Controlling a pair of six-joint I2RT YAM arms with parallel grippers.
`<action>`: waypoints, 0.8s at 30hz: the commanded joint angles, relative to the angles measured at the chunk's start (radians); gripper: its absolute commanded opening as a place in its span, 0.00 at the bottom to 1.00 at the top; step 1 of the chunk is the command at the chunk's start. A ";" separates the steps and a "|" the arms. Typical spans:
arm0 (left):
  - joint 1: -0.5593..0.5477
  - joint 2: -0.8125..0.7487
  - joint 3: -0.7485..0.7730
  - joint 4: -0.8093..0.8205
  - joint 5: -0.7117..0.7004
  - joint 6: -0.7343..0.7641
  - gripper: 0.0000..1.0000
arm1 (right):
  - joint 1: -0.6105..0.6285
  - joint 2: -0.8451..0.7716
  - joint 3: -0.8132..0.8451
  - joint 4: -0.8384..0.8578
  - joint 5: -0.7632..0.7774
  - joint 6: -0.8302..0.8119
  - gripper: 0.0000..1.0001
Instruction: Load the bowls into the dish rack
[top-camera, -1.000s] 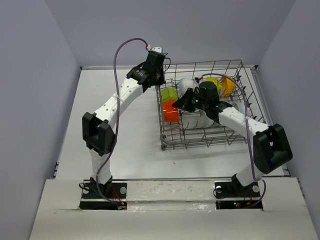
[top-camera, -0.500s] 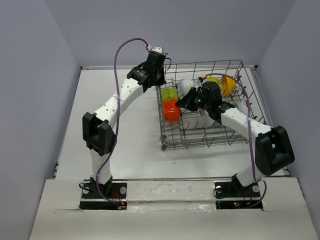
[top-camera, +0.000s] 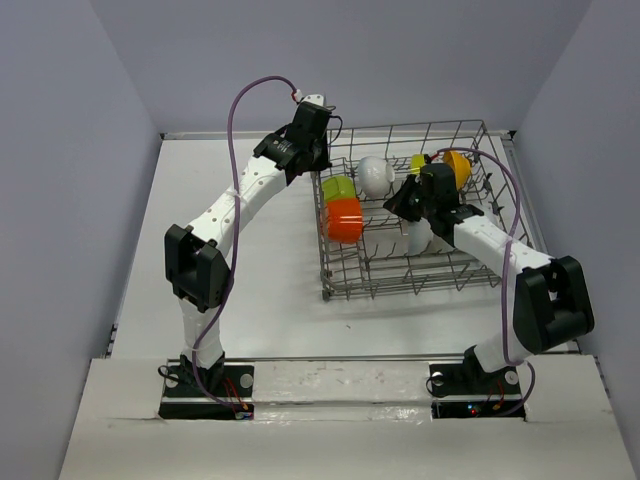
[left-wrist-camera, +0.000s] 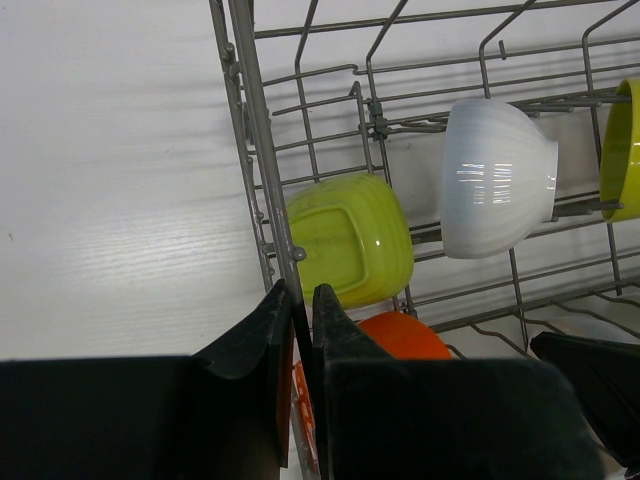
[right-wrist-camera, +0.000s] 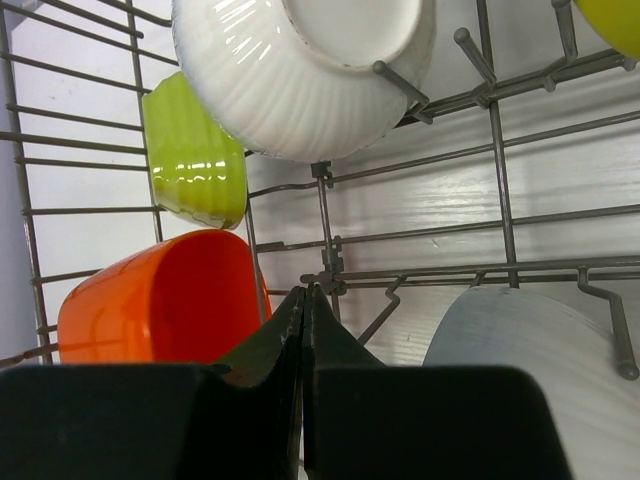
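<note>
A: At the upper-left corner of the dish rack (top-camera: 400, 288), seen from overhead, the left gripper (left-wrist-camera: 303, 300) sits on the rim. Its own body hides the tips from above.

B: The wrist view settles it. The black fingers are nearly together, with a grey rim wire pinched between them. And the right gripper (right-wrist-camera: 303, 297)?

A: It is over the rack's middle. The fingers are pressed flat together with nothing between them. Its arm covers part of the rack floor in the overhead.

B: What's cut off?

A: A white bowl (top-camera: 415, 238) is half under that arm. A yellow-green bowl (left-wrist-camera: 625, 135) is sliced by the right edge of the left wrist frame. I cannot tell whether more white sits at the rack's right side.

B: Materials?

A: The rack is thin grey wire with open grid walls and upright prongs. The bowls are glossy and tipped on their sides among the prongs. The white and lime ones are ribbed. The lime bowl (left-wrist-camera: 350, 240) has a squarish foot.

B: Count?

A: All are inside the rack.
- The lime bowl is at the left.
- One red-orange bowl (top-camera: 344, 220) is just below it in the frame.
- One round white bowl (top-camera: 374, 175) is at upper middle.
- The yellow-green one and an orange-yellow bowl (top-camera: 457, 168) are at upper right.
- With the half-hidden white one, that makes six for certain.

A white table (top-camera: 240, 290) lies underneath.
</note>
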 joint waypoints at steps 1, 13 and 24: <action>0.016 -0.124 0.020 0.051 -0.040 0.071 0.00 | 0.007 -0.019 -0.008 -0.020 0.035 -0.030 0.01; 0.016 -0.122 0.025 0.051 -0.038 0.071 0.00 | 0.007 -0.056 0.023 -0.030 -0.040 -0.055 0.07; 0.016 -0.107 0.047 0.047 -0.032 0.063 0.00 | 0.062 -0.073 0.080 -0.022 -0.157 -0.039 0.27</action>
